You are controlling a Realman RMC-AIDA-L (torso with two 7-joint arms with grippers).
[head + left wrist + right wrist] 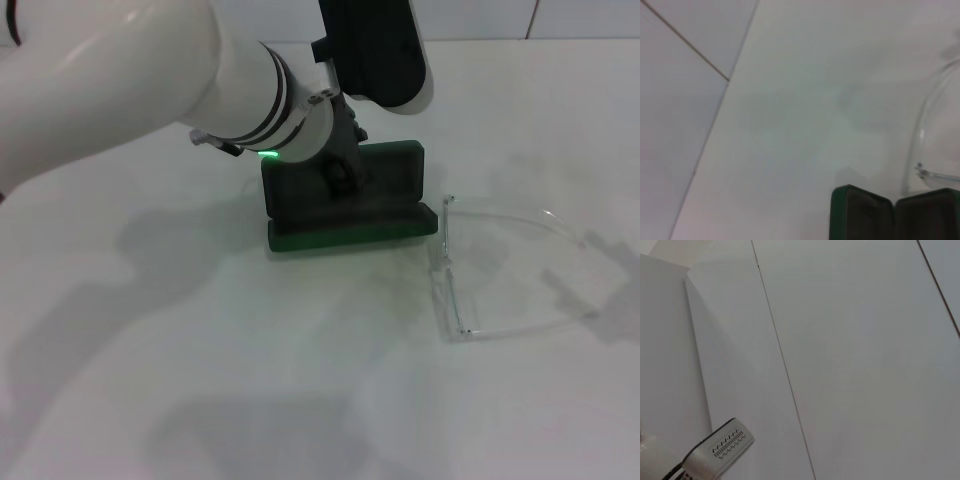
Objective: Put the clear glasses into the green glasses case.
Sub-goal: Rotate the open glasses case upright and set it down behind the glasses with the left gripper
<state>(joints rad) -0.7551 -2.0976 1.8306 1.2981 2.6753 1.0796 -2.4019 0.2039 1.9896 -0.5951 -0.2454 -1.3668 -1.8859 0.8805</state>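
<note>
Hovering left hand (342, 178) over open green glasses case (390, 222) | grip unclear | clear glasses (500, 270) beside | no legible writing

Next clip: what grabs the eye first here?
The big white left arm sweeps in from the head view's left, its left gripper hovering above the open green glasses case mid-table. To the case's right, the clear glasses lie unfolded on the white table, nearly invisible.
</note>
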